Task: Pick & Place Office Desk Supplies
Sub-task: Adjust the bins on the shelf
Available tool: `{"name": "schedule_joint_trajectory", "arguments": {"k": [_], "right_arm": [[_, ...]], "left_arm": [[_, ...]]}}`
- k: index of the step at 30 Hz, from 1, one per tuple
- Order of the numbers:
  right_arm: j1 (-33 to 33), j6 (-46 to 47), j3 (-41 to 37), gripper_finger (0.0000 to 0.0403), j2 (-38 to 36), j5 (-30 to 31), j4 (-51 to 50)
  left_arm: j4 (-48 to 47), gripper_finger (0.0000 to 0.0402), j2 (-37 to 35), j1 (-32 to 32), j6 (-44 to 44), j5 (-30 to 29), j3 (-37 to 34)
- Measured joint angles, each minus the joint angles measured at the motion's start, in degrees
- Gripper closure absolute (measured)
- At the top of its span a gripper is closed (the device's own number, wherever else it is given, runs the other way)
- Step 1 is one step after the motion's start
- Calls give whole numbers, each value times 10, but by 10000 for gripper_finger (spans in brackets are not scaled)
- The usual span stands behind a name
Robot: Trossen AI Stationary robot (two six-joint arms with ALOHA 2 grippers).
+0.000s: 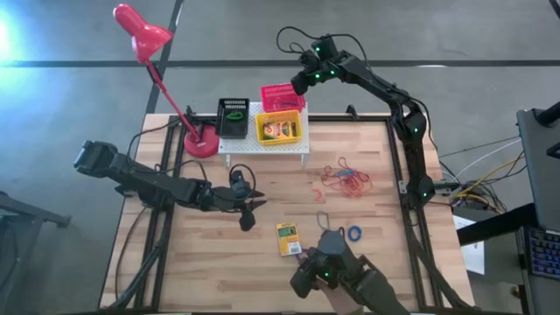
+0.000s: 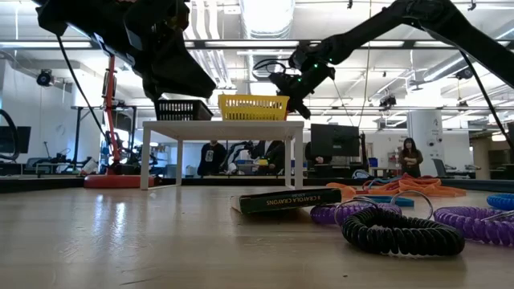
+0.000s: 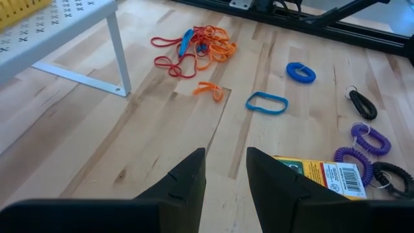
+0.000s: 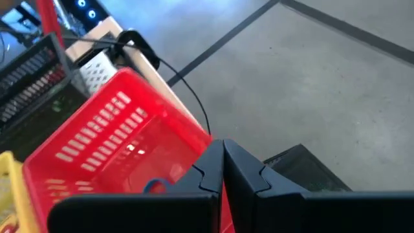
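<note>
Red mesh basket sits on the white perforated stand, at its far edge, with the yellow basket just in front of it and the black basket to that one's side. A crayon box lies inside the yellow basket. On the wooden table, in front of the stand, a second crayon box lies flat; a tangle of red-orange rubber bands lies off to the stand's right, and a blue ring lies well in front of those.

The crayon box looks light and stiff, best pinched across its narrow sides. The bands are limp and likely to snag each other, so taking one loose loop at the edge seems safest. The rings are small and springy and could slip.

The right claw hangs above the red basket with its fingers pressed together, holding nothing visible. The left claw hovers over the table in front of the stand, fingers partly apart and empty, pointing toward the loose supplies.
</note>
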Motion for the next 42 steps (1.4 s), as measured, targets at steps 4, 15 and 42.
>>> {"name": "schedule_joint_trajectory", "arguments": {"k": [4, 15, 42], "right_arm": [[8, -10, 0, 394, -11, -5, -21], [2, -33, 11, 394, -28, 120, -15], [-27, -81, 8, 394, 17, -98, -66]], "left_arm": [[6, 284, 0, 0, 0, 0, 0], [12, 284, 0, 0, -12, 0, 0], [14, 284, 0, 0, -30, 0, 0]]}}
